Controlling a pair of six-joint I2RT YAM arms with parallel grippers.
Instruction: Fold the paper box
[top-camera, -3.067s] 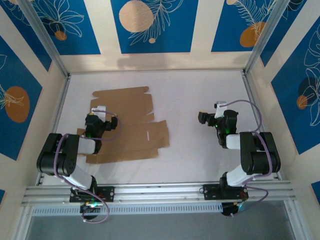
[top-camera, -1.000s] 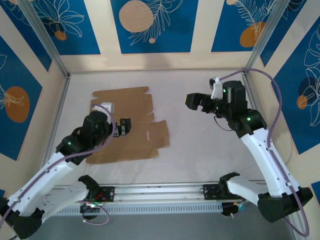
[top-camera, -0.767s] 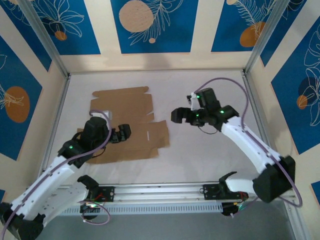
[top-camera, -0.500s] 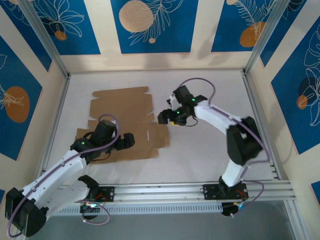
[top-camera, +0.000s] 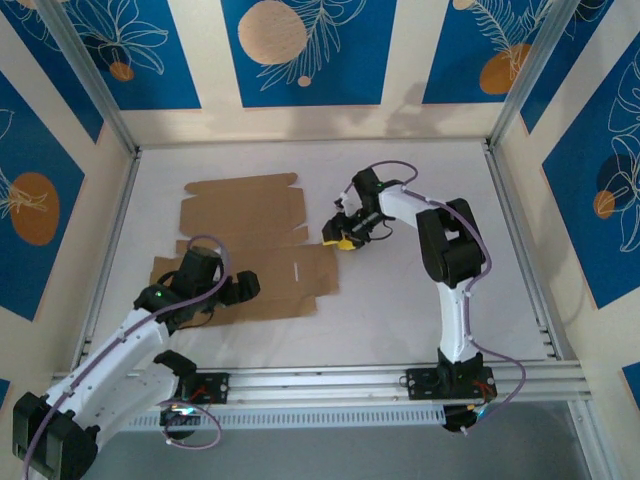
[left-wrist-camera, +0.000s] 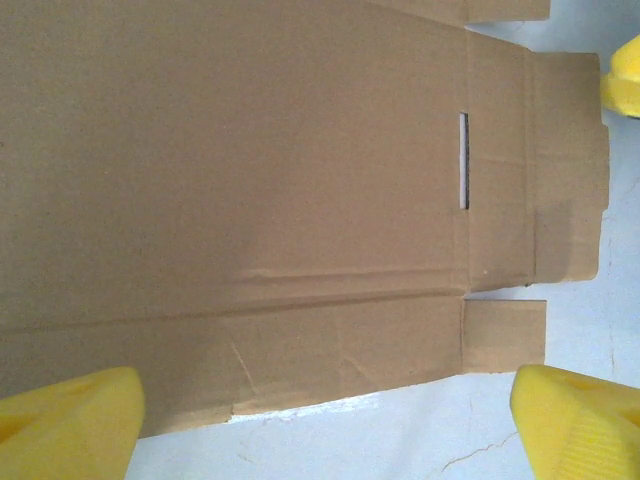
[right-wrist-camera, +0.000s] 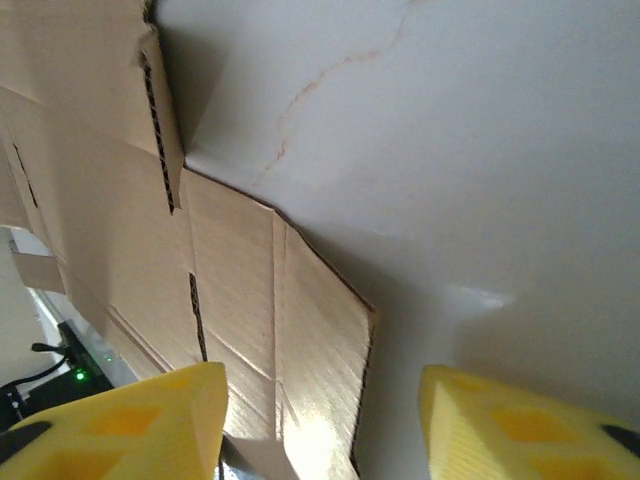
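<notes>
The paper box lies flat and unfolded on the left half of the white table, a brown die-cut sheet with flaps and a slot. My left gripper hovers over its near part. In the left wrist view its yellow fingers stand wide open above the sheet's near edge, holding nothing. My right gripper is at the sheet's right flap. In the right wrist view the jaws are open, straddling that flap's edge, with the pads apart from it.
Patterned walls and metal posts close in the table on three sides. An aluminium rail with both arm bases runs along the near edge. Bare white table stretches right of the box.
Both arms unfolded and reached out to the box. The right gripper swung left to the right flap and its jaws narrowed. The left gripper moved toward the sheet's near edge.
</notes>
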